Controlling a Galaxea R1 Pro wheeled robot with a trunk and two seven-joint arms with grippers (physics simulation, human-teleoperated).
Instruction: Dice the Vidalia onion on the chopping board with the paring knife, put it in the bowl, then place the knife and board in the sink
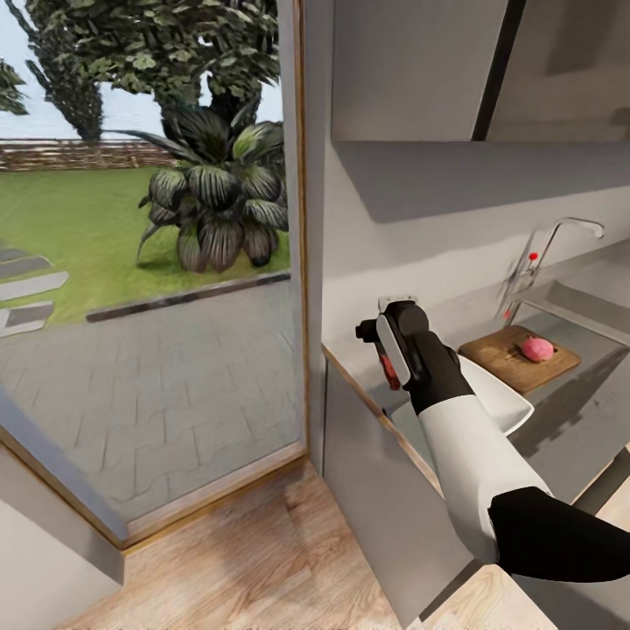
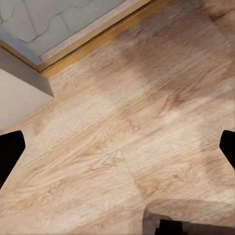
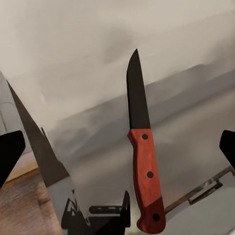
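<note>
The paring knife (image 3: 145,161), red-brown handle and dark blade, lies between my right gripper's (image 3: 118,152) wide-spread fingertips (image 3: 10,157), and neither tip touches it. In the head view its handle (image 1: 389,373) peeks out beneath my open right gripper (image 1: 378,327) at the left end of the countertop (image 1: 582,398). The white bowl (image 1: 506,400) sits just right of my forearm. Beyond it a pinkish Vidalia onion (image 1: 536,349) rests whole on the chopping board (image 1: 500,354). The sink (image 1: 573,306) is at the far right. My left gripper (image 2: 117,154) hangs open over wooden floor.
A chrome tap (image 1: 549,247) with a red knob stands behind the sink. A large glass door (image 1: 149,262) onto a garden fills the left. The counter's grey end panel (image 1: 367,490) drops to the wooden floor (image 1: 262,560). Wall cabinets (image 1: 411,70) hang above.
</note>
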